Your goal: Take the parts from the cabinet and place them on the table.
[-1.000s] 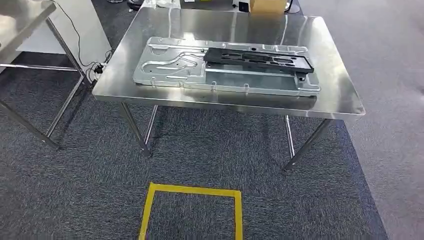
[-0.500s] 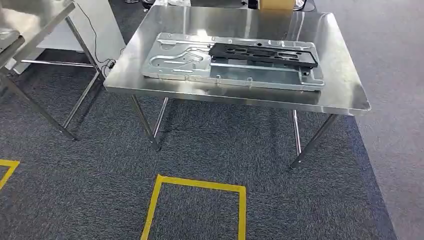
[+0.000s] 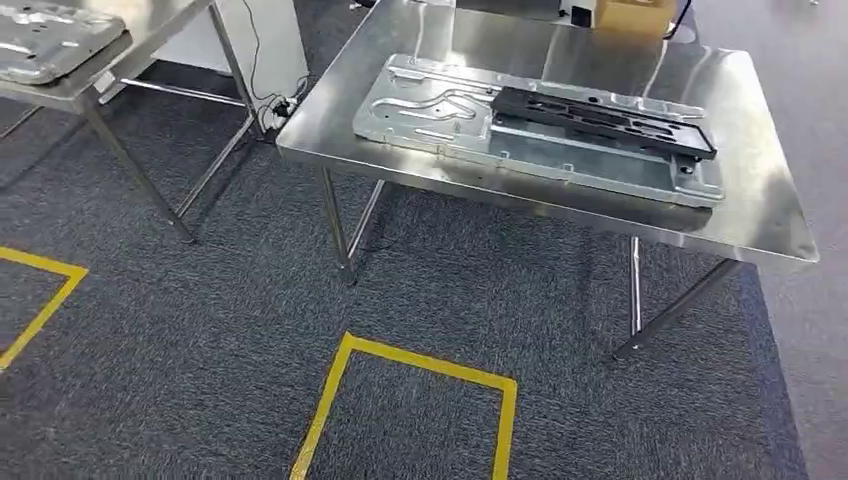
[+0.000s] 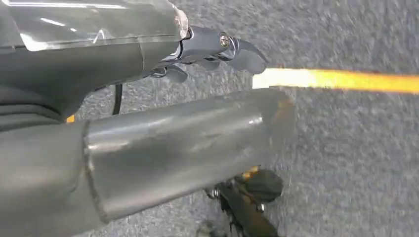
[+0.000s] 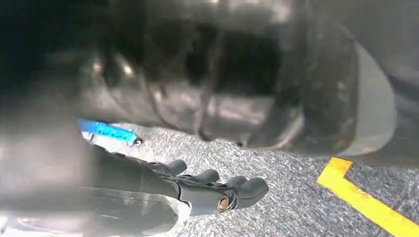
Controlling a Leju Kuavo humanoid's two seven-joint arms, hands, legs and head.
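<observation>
Left hand: the left hand [image 4: 217,47] hangs over grey carpet beside a strip of yellow tape [image 4: 341,80]; its dark fingers are loosely apart and it holds nothing.
Right hand: the right hand [image 5: 217,190] also hangs low over the carpet, fingers extended and slightly apart, holding nothing.
Floor: dark speckled carpet [image 3: 200,330] with a yellow tape square [image 3: 410,400] marked on it, and part of another at the left edge.
Table: a shiny steel table [image 3: 770,215] on thin metal legs stands ahead.
Parts on table: a large flat silver metal plate [image 3: 450,115], stamped with curved ridges and holes, lies along the near edge; a long black slotted bracket [image 3: 600,120] rests on top of it, toward the far right corner.
Second table: at the far left, another steel table [image 3: 70,90] carries a similar silver plate [image 3: 40,40].
Step in hand: judging by the empty hanging hands, the robot seems to be between deliveries.
Next move: likely walking to the cabinet and grasping another part; thin sheet metal would call for a firm edge grip.
</observation>
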